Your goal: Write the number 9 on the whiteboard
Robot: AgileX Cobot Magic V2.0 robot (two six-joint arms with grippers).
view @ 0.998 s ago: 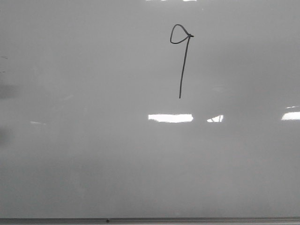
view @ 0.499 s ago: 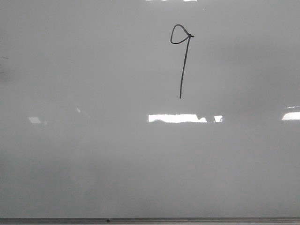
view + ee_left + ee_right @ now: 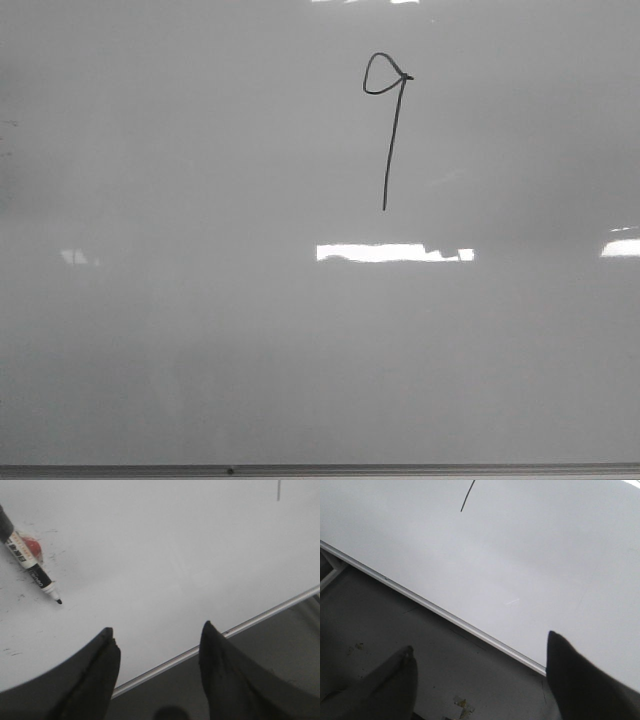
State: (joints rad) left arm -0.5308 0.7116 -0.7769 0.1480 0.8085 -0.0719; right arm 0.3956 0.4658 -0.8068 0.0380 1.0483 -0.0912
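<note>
Two grippers appear only in their own wrist views, and we record both as released, holding nothing. Nearest the left wrist camera, the left gripper [image 3: 157,652] shows two dark fingers [image 3: 95,680] spread apart at the bottom of the frame, with bare board and frame edge visible between them. In the right wrist view, the right gripper [image 3: 480,672] likewise has its dark fingers [image 3: 580,680] set wide, one at the lower left and one at the lower right, with dark floor between.

Beyond the fingers in both wrist views we note the thin grey frame edge [image 3: 215,637] of the whiteboard [image 3: 200,330] running diagonally across the frame. Past it lies the glossy pale board surface. A marker [image 3: 30,562], uncapped, white-bodied with black ends and a label, lies flat on the board at the upper left of the left wrist frame, tip pointing toward the frame centre, well apart from the fingers. A red blur sits just beside its barrel; we cannot tell what it is.

Farthest out, in the front view, the number 9 [image 3: 388,130] stands in the upper centre-right of the frame: a small rounded loop atop a long, slightly slanted stem. Bright light reflections [image 3: 390,253] lie below it.
</note>
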